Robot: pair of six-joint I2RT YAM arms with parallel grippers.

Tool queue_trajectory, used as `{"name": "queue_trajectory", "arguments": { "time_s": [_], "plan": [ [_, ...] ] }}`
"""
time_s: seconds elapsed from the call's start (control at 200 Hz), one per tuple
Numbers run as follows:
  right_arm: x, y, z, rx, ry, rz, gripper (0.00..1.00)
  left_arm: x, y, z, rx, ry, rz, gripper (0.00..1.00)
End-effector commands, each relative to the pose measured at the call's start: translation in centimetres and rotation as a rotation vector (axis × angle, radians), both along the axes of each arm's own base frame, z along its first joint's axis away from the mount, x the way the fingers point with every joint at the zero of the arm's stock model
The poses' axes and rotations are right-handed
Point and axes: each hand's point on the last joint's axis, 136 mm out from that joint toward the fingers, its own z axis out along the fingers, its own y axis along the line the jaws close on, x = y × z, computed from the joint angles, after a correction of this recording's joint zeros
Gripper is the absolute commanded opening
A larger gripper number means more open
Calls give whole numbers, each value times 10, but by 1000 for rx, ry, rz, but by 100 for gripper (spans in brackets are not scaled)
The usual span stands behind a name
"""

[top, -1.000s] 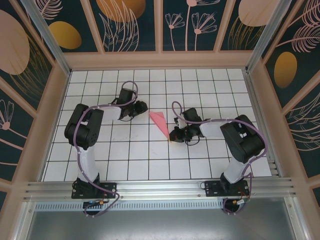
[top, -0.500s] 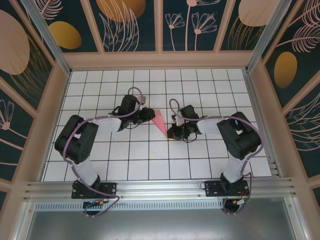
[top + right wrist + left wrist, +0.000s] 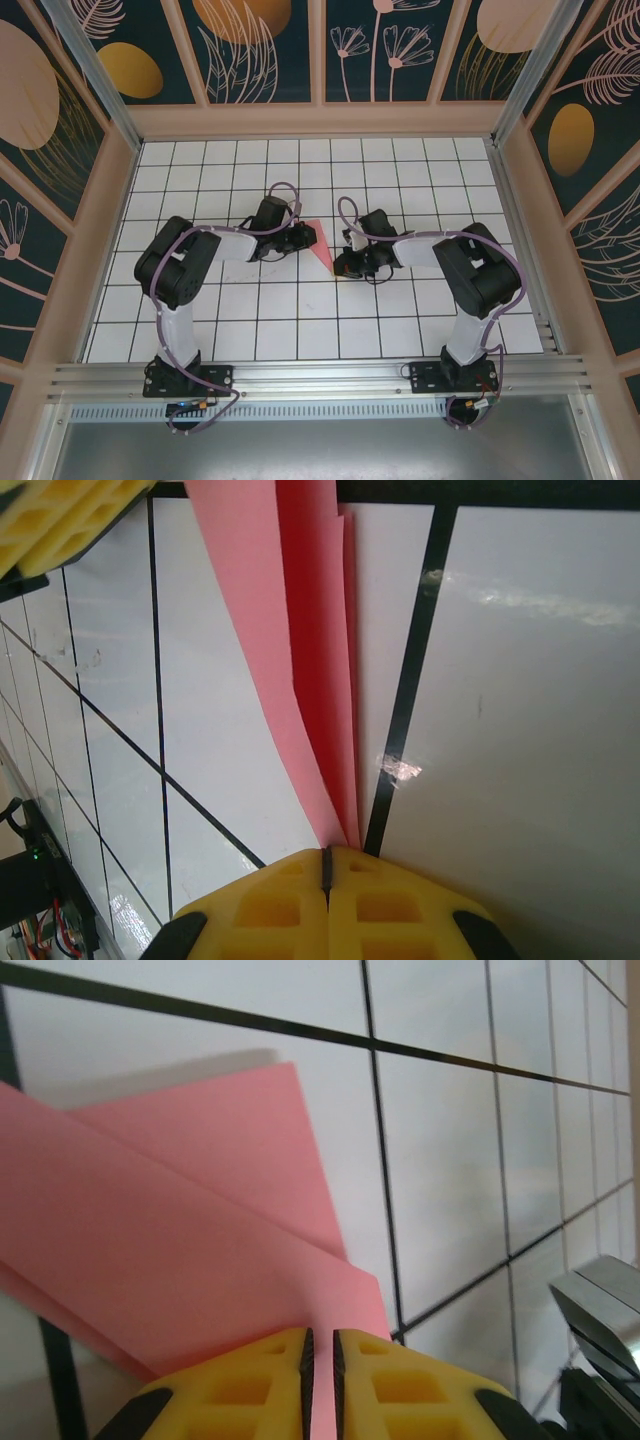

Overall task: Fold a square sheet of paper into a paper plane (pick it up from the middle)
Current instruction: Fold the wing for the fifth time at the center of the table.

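Observation:
The pink paper plane [image 3: 321, 247] lies on the white grid table, its point toward the near right. My left gripper [image 3: 303, 236] is at the plane's wide rear end; in the left wrist view its jaws [image 3: 320, 1345] stand a narrow slit apart, with the plane's pink folds [image 3: 200, 1230] under them and showing through the slit. My right gripper [image 3: 341, 270] is at the pointed tip. The right wrist view has this gripper [image 3: 327, 858] shut, the plane's narrow tip [image 3: 300, 630] running into it. The left gripper's yellow fingers [image 3: 60, 520] sit at the plane's far end.
The white table with black grid lines [image 3: 400, 170] is walled by beige frames and patterned panels. An aluminium rail [image 3: 320, 375] carries both arm bases at the near edge. Purple cables loop over both arms near the plane.
My left arm has swung right and nearer, bringing its gripper from beside the plane onto its wide end. The right gripper shifted slightly and stays at the tip.

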Motion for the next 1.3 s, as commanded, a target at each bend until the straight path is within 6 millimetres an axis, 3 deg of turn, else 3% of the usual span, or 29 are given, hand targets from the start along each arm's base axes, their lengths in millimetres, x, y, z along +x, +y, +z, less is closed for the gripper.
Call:
{"name": "queue_trajectory", "arguments": {
  "time_s": [0.0, 0.31, 0.52, 0.751, 0.961, 1.081, 1.206, 1.291],
  "plan": [
    [3, -4, -6, -48, -23, 20, 2, 5, 10, -19, 74, 8, 29, 16],
    [39, 29, 42, 73, -139, 57, 3, -4, 17, -34, 120, 57, 25, 15],
    [59, 37, 24, 34, -130, 55, 2, -5, 18, -38, 133, 69, 25, 14],
    [57, 47, 8, 15, -110, 97, 2, -11, 23, -51, 163, 111, 32, 14],
    [51, 40, -4, -36, -103, 124, 1, -6, 27, -57, 214, 145, 55, 14],
    [48, 40, 4, -24, -120, 142, 1, -9, 31, -64, 240, 168, 61, 14],
    [48, 52, 25, 27, -160, 167, 1, -10, 30, -66, 236, 178, 54, 14],
    [48, 58, 28, 30, -172, 178, 1, -10, 30, -67, 235, 181, 54, 14]
  ]
}}
